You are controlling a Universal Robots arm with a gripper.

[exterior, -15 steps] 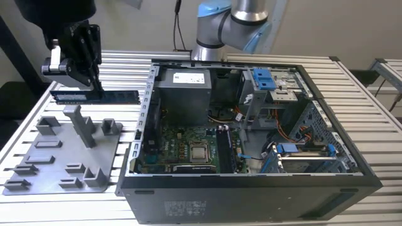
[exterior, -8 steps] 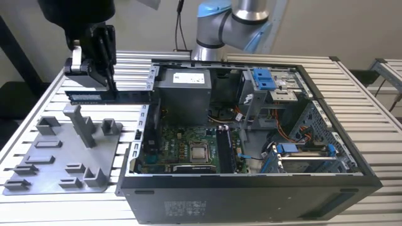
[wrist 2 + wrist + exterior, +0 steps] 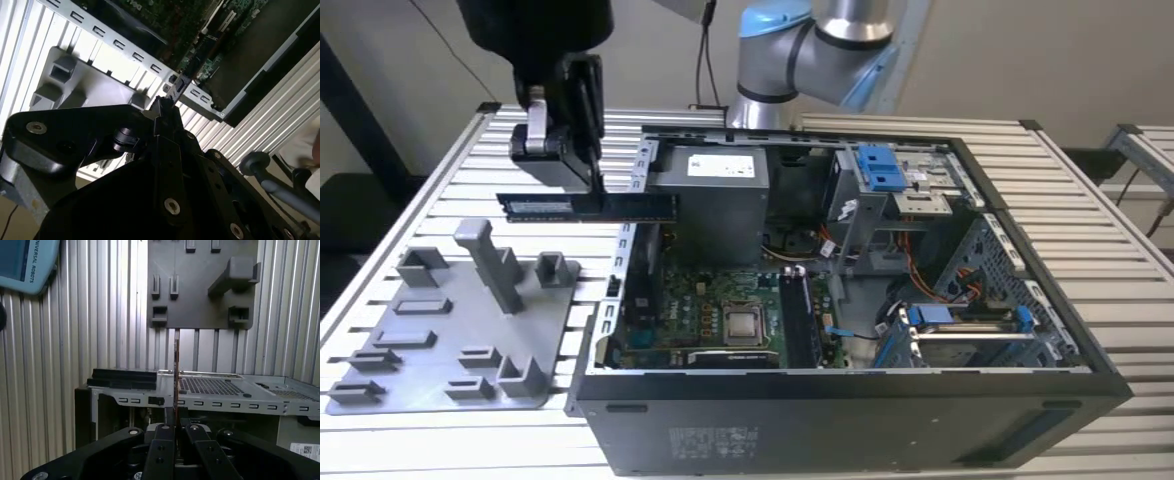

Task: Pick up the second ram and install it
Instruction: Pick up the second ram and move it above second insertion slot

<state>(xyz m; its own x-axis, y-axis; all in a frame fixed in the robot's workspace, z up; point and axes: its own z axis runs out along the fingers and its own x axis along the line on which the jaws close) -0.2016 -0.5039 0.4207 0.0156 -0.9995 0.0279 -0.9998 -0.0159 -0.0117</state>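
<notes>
Gripper with jaws shut tight on the second ram, which is held level and juts sideways beyond the jaws (about equally on both sides). A grey tray lies below them.

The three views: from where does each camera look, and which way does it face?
Exterior view: off the arm, raised, looking down on the open computer case, grey tray and slatted table; the arm shows, jaws shut on the second ram.
First wrist view: on the arm, looking along the jaws and the ram's edge towards case and tray.
Second wrist view: on the arm, looking obliquely past the jaws.
Shared: both wrist views show jaws, ram, tray and case.
</notes>
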